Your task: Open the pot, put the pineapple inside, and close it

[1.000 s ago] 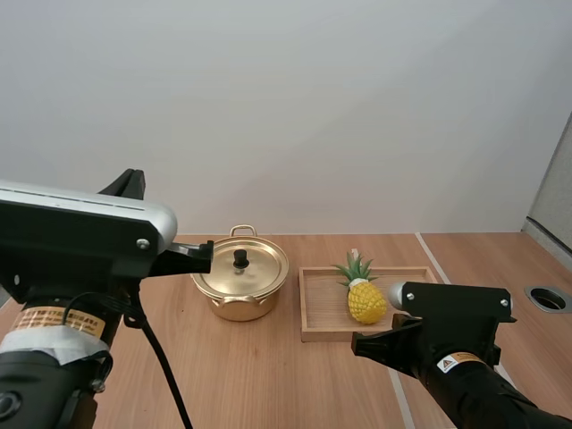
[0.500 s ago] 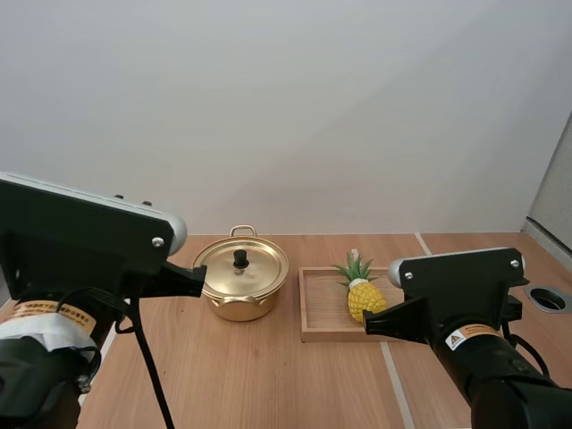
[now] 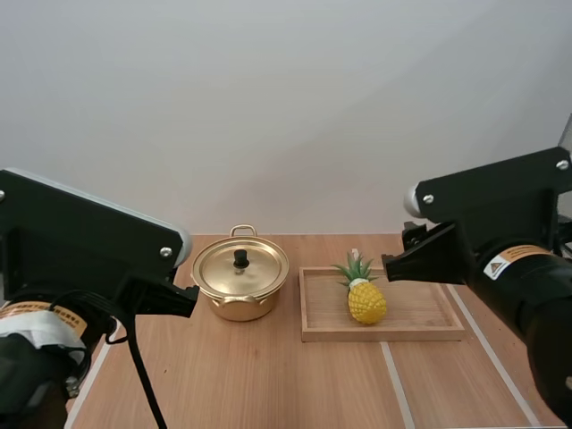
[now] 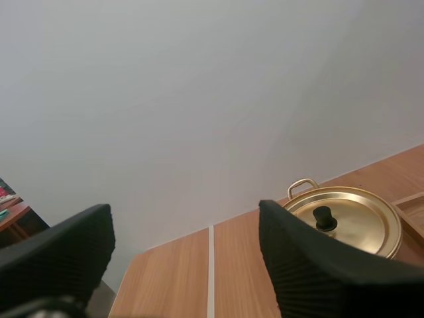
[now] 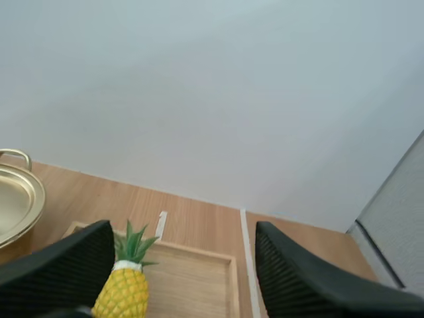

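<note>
A gold pot (image 3: 239, 286) stands on the table with its lid (image 3: 241, 264) on, a black knob (image 3: 240, 258) in the middle. To its right a yellow pineapple (image 3: 365, 297) with green leaves lies in a wooden tray (image 3: 420, 322). My left gripper (image 4: 182, 212) is open with nothing between its fingers (image 4: 311, 265); the pot (image 4: 351, 222) sits beyond it, off to one side. My right gripper (image 5: 182, 228) is open too, raised above the tray (image 5: 192, 278), and the pineapple (image 5: 126, 291) shows between its fingers (image 5: 305, 278).
The wooden table (image 3: 295, 384) has pale seam lines running front to back. A plain wall rises behind it. Bare wood lies in front of the pot and tray. A round hole opening is not visible now at the right edge.
Both grippers have gone from shut to open. The right arm has lifted up and to the right, uncovering the tray's right end. The left arm has shifted lower at the left.
</note>
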`<state>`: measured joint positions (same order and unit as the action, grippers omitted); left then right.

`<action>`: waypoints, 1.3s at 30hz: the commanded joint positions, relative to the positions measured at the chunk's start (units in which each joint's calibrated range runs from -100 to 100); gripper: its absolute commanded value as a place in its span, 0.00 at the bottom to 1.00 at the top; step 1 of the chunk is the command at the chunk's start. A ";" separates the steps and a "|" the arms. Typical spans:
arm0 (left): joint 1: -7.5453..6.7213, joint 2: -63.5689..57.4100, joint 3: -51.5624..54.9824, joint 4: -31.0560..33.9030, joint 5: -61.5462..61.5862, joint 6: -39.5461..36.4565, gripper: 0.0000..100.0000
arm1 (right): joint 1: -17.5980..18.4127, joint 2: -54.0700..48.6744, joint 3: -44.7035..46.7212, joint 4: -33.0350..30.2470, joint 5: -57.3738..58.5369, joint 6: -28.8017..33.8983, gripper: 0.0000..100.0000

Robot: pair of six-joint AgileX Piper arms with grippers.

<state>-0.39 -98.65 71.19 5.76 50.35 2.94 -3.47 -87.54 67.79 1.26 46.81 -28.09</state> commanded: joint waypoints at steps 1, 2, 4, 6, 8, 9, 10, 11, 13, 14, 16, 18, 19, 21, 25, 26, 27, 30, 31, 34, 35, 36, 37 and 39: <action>-0.01 1.29 -0.67 -4.20 -5.35 3.21 1.00 | -0.70 -0.28 -4.18 -0.59 3.56 0.09 1.00; -0.01 2.48 -0.66 -5.76 -5.52 5.11 1.00 | -0.70 -0.11 -5.24 -0.59 3.56 0.09 1.00; -0.01 6.28 -0.66 -11.90 -5.52 10.80 1.00 | -0.70 0.68 -7.00 -0.84 3.73 -1.40 1.00; -0.01 10.99 -0.66 -17.86 -5.16 16.64 1.00 | -0.70 1.33 -7.84 -1.26 4.22 -2.95 1.00; -0.01 17.06 -0.66 -24.63 -4.52 23.10 1.00 | -0.70 1.72 -8.01 -1.26 4.32 -3.81 1.00; -0.01 19.63 -0.91 -27.89 -3.74 26.17 1.00 | -0.70 1.85 -8.01 -1.26 4.54 -4.06 1.00; -0.01 23.01 -1.42 -30.32 -2.02 29.33 1.00 | -0.70 1.99 -8.01 -1.26 4.81 -4.52 1.00; -0.01 25.77 -2.43 -32.89 0.65 32.73 1.00 | -0.70 1.99 -8.01 -1.26 5.48 -4.63 1.00; -0.01 32.75 -6.04 -35.93 7.31 37.27 1.00 | -0.70 1.99 -8.06 -0.77 7.80 -4.63 1.00; -0.01 36.21 -8.24 -36.58 10.63 37.99 1.00 | -0.70 1.99 -8.06 -0.64 8.91 -4.63 1.00; -0.01 43.15 -12.76 -36.70 16.53 38.18 1.00 | -0.70 1.99 -8.06 -0.26 12.15 -4.63 1.00; -0.01 49.07 -17.77 -36.81 22.13 38.18 1.00 | -0.70 1.99 -8.06 0.35 14.91 -4.66 1.00; -0.01 52.21 -20.63 -36.81 25.45 37.99 1.00 | -0.70 1.99 -8.06 0.50 16.28 -4.66 1.00; -0.01 57.43 -25.86 -36.81 30.13 36.51 1.00 | -0.70 1.99 -8.06 0.76 17.84 -4.66 1.00; -0.01 67.89 -37.71 -36.81 40.19 35.47 1.00 | -0.70 1.99 -8.06 0.93 20.20 -4.66 1.00; -0.01 70.59 -40.72 -36.81 44.59 35.47 1.00 | -0.70 1.99 -8.06 0.93 20.65 -4.66 1.00; -0.01 72.75 -43.09 -36.81 48.66 35.47 1.00 | -0.70 1.99 -8.06 0.93 21.04 -4.66 1.00; -0.01 79.95 -50.06 -36.55 49.65 34.84 1.00 | -0.70 1.99 -8.06 0.93 22.83 -4.66 1.00; -0.01 82.10 -51.89 -35.89 49.65 34.84 1.00 | -0.70 1.99 -8.06 0.93 23.76 -4.66 1.00; -0.01 86.73 -55.05 -31.22 49.65 34.84 1.00 | -0.70 1.99 -8.06 0.60 25.31 -4.74 1.00; -0.01 88.00 -55.61 -29.67 49.65 34.84 1.00 | -0.70 1.99 -8.06 0.51 25.55 -4.74 1.00; -0.01 89.02 -56.25 -27.61 49.65 34.84 1.00 | -0.70 1.99 -8.06 0.51 25.77 -4.74 1.00; -0.01 90.20 -56.63 -25.68 49.65 34.84 1.00 | -0.70 1.99 -8.06 0.51 25.81 -4.74 1.00; -0.01 92.39 -56.93 -22.33 49.65 34.83 1.00 | -0.70 1.99 -8.06 0.51 25.81 -4.74 1.00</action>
<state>-0.39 -10.16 15.77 -22.97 98.85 38.38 -3.96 -85.57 60.35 2.12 72.05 -32.51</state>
